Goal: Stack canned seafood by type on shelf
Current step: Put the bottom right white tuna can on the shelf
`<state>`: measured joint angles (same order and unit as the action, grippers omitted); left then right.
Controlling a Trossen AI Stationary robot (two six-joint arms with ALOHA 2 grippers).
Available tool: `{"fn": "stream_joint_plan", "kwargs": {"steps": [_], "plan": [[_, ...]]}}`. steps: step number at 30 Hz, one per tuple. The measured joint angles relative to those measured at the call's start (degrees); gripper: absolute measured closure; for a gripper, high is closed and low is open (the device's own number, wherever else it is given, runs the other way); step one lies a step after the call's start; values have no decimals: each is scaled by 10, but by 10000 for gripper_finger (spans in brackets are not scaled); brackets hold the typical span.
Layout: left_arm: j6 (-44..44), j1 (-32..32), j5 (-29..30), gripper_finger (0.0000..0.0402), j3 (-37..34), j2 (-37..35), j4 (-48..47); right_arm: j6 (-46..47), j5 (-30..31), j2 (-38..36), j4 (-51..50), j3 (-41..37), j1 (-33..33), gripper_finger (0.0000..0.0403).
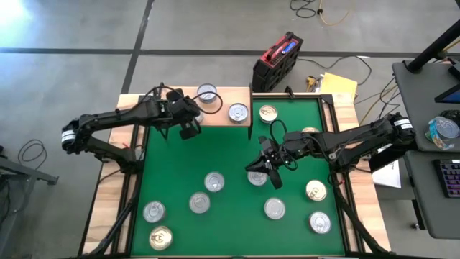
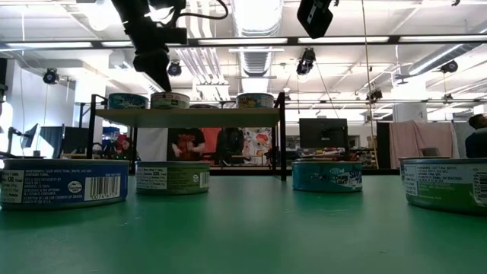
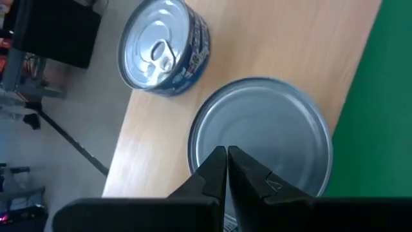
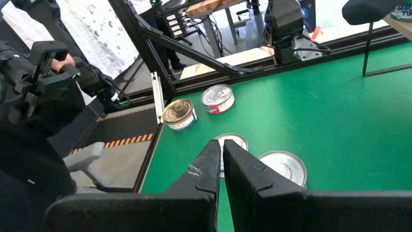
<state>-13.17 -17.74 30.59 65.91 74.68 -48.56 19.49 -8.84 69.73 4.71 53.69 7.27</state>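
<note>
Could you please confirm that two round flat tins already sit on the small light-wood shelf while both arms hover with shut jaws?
Not quite: the high view shows three round flat tins on the small light-wood shelf, not two. The rest holds: left gripper and right gripper both hover with jaws shut.

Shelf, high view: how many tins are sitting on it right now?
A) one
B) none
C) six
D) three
D: the high view shows three tins on the shelf, one at its far left, one in the middle and a silver-topped one at the right; the low view also shows three on the board.
</note>
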Motion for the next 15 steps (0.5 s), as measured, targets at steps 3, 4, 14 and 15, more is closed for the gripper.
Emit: {"fn": "stream_joint_plan", "kwargs": {"steps": [3,4,14,15], "plan": [[0,0,0,401,1,0,-4,0,0,0,0,0,0,392],[0,0,-2,401,1,0,-5,0,0,0,0,0,0,392],[-28,-3,-141,401,1,-1,-3,0,0,0,0,0,0,392],[-29,-6,-140,401,1,-1,-3,0,0,0,0,0,0,392]]}}
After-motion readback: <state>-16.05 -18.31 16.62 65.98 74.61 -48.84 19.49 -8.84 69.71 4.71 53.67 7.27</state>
